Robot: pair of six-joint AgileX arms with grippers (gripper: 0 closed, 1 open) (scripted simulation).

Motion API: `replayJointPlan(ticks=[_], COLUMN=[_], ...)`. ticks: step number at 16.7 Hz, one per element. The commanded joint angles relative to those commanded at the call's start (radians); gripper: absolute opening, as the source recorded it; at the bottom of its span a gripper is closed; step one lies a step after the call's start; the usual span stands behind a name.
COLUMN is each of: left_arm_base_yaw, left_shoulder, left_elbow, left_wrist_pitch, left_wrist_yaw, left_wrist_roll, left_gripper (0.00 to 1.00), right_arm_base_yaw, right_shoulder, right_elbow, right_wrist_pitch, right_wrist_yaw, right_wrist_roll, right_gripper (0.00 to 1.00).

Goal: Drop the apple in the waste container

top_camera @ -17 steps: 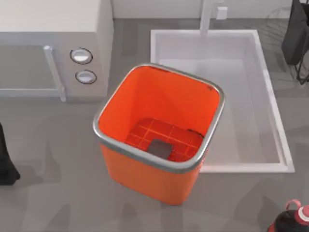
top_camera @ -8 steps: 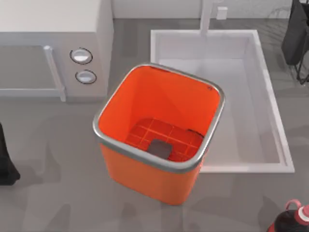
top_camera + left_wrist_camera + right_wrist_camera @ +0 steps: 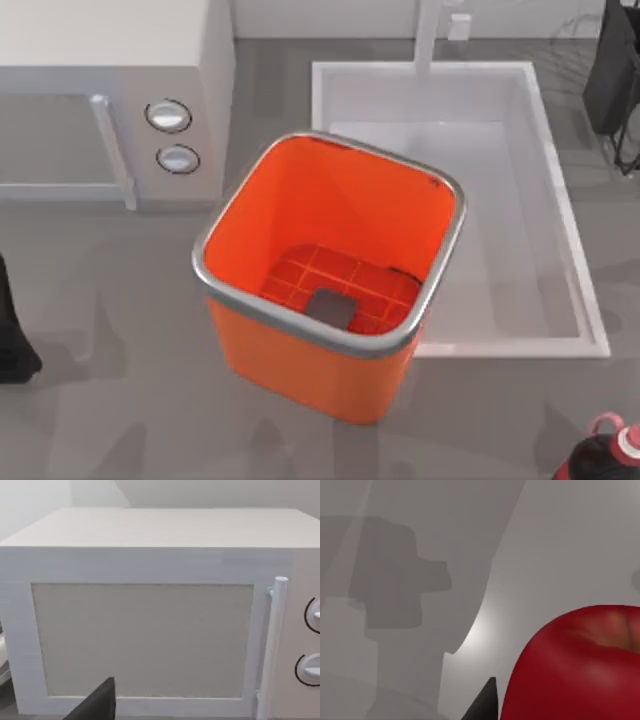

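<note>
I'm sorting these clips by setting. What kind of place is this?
Most likely a rendered kitchen counter: a white microwave with two dials stands at the top view's left, a white sink basin with a tap at its right, and an orange waste container sits between them on the grey table.

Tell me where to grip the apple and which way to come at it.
Judging by the right wrist view, the apple is round and glossy and sits on the grey table. Probably best to come down from above and close the fingers across its widest middle, on opposite sides, so the smooth skin cannot slip out. One dark fingertip of the right arm's gripper already sits beside it.
</note>
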Motion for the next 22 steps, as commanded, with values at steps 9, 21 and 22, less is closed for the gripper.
replayJointPlan(ticks=[9,21,22], left_arm_base_yaw=[0.0,0.0,0.0], left_shoulder=[0.0,0.0,0.0], left_elbow=[0.0,0.0,0.0], left_wrist_pitch=[0.0,0.0,0.0], left_wrist_yaw=[0.0,0.0,0.0], left_wrist_roll=[0.0,0.0,0.0], left_gripper=[1.0,1.0,1.0], right_arm_base_yaw=[0.081,0.627,0.665], right_shoulder=[0.037,0.232,0.246], right_elbow=[0.0,0.189,0.212], right_wrist_pitch=[0.012,0.193,0.204], right_wrist_yaw=[-0.054,-0.337,-0.354], right_wrist_roll=[-0.08,-1.155,-1.268], right_gripper=[0.0,0.0,0.0])
